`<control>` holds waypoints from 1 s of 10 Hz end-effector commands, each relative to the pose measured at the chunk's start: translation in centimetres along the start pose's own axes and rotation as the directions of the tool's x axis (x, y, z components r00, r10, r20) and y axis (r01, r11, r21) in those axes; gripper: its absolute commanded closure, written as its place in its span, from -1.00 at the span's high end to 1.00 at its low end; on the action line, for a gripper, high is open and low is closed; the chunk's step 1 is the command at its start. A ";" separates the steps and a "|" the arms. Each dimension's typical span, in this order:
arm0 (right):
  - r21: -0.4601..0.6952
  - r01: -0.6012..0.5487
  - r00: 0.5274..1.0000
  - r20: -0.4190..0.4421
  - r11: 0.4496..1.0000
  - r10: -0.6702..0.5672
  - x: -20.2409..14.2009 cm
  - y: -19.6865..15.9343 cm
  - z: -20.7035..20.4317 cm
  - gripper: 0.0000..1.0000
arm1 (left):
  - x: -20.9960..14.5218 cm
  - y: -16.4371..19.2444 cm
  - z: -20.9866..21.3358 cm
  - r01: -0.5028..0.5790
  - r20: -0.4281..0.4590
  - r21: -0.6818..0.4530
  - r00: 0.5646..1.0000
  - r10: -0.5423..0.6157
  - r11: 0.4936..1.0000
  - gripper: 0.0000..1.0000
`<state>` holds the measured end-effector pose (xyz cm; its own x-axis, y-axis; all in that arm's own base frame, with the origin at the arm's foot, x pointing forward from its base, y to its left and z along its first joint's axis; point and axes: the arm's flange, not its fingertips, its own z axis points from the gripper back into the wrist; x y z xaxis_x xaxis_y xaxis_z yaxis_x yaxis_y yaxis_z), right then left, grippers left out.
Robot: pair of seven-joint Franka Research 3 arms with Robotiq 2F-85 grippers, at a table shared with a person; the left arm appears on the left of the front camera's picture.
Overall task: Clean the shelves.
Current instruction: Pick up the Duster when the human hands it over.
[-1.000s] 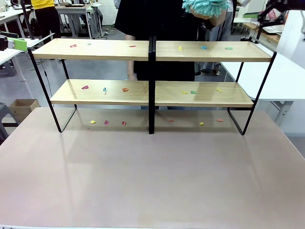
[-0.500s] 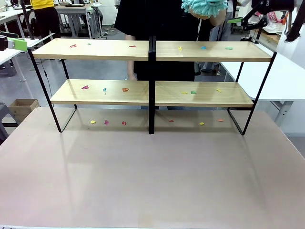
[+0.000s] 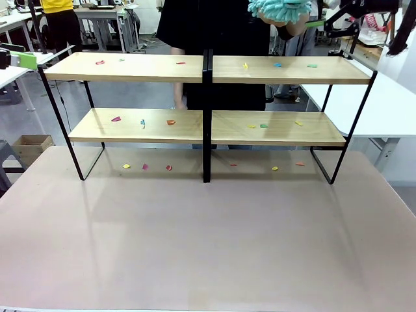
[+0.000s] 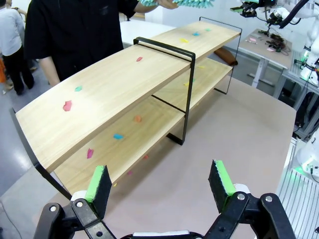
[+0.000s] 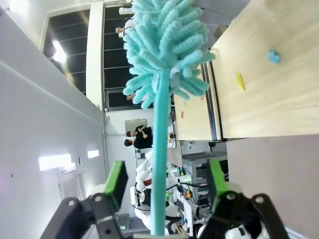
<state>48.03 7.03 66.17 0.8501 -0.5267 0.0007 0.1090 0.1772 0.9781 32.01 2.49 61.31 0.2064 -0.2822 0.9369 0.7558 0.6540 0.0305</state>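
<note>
Beige surface [image 3: 208, 247] stretched out on the robot's side of the shelves [image 3: 149, 70], which stood across its far half with the long way running left to right. Little coloured paper scraps [image 3: 116, 119] sat on all four boards, plus a few on the surface underneath. Left gripper [image 4: 158, 180] hung off the shelves' left end, jaws wide apart, nothing in them. Behind the shelves' right half, above the top board, a person's hand [image 3: 290, 24] held up a teal duster [image 5: 164, 50]. Right gripper [image 5: 167, 181] was right there: the handle ran lengthwise straight out between its jaws, fluffy head at the far end. Jaws looked apart either side of the handle, not pinching it yet. Right arm's clearly the one to take it, I'd say.
</note>
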 end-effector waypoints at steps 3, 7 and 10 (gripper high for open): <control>0.067 -0.033 0.999 0.022 0.997 0.032 0.2 -0.3 0.0 -1.00 | 0.0 0.0 -0.1 -0.001 -0.001 -0.003 1.000 0.001 1.000 1.00; 0.077 -0.032 0.999 0.015 0.997 0.031 0.4 -0.6 0.3 -1.00 | 0.0 0.0 -0.1 -0.001 -0.001 -0.003 1.000 0.001 1.000 1.00; 0.076 -0.031 0.999 0.010 0.997 0.031 0.3 -0.8 0.6 -1.00 | 0.0 0.0 -0.1 -0.001 -0.001 -0.003 1.000 0.001 1.000 1.00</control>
<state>48.19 6.25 65.87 0.8431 -0.5376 0.0125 0.0804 0.1489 0.9856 32.01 2.49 61.31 0.2064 -0.2822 0.9369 0.7558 0.6540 0.0305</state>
